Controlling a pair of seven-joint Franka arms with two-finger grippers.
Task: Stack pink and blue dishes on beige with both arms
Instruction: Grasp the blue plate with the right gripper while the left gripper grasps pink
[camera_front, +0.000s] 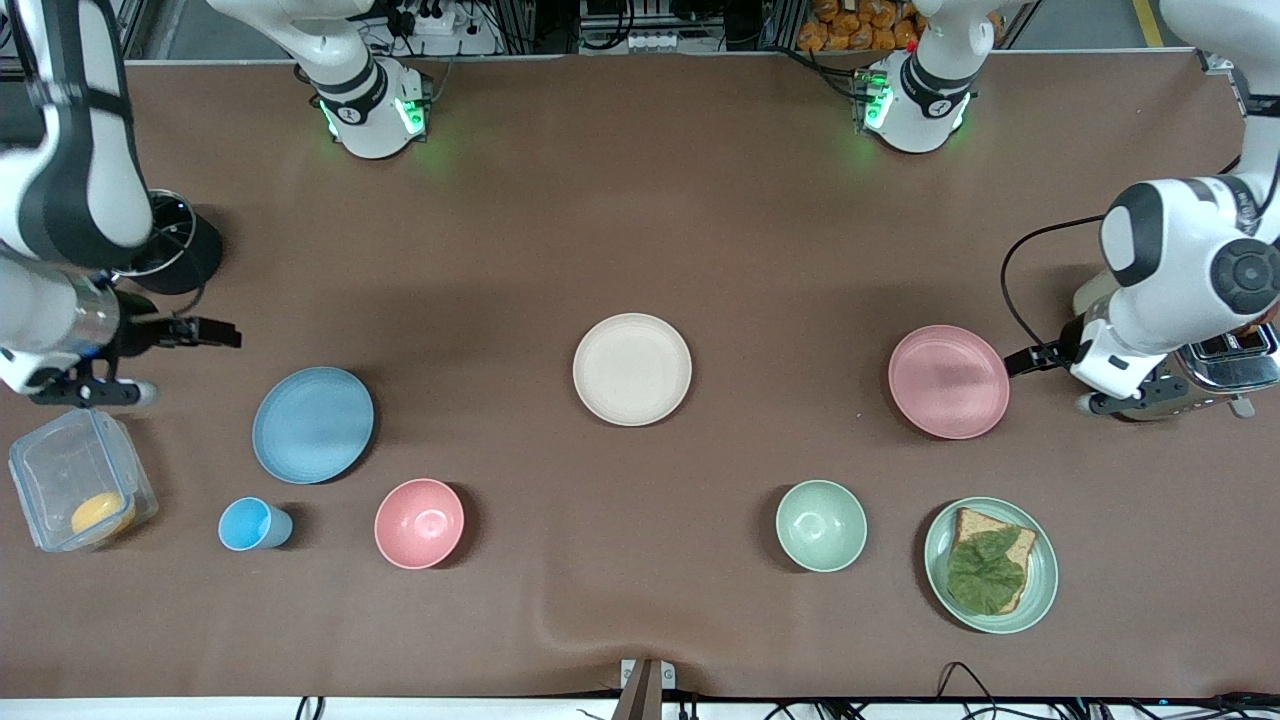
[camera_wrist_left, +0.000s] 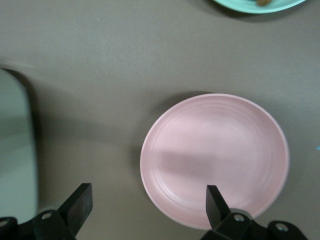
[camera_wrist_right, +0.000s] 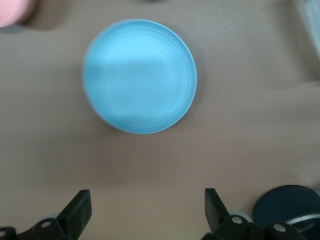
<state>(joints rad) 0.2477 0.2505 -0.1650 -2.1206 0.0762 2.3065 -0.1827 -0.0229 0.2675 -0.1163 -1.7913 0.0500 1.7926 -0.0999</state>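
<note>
Roughly: the right gripper (camera_wrist_right: 145, 212), fingers spread and empty, hovers over bare table beside the blue plate (camera_front: 313, 424), which sits at the right arm's end, just farther from the front camera than the blue cup (camera_front: 254, 524). The beige plate (camera_front: 632, 369) lies mid-table, bare (nothing stacked yet). The left gripper (camera_wrist_left: 147, 210), fingers also apart, hangs at the edge of the pink plate (camera_front: 949, 381) toward the left arm's end; both plates look light, stiff and slick, so pinching the shallow rim seems best.
</note>
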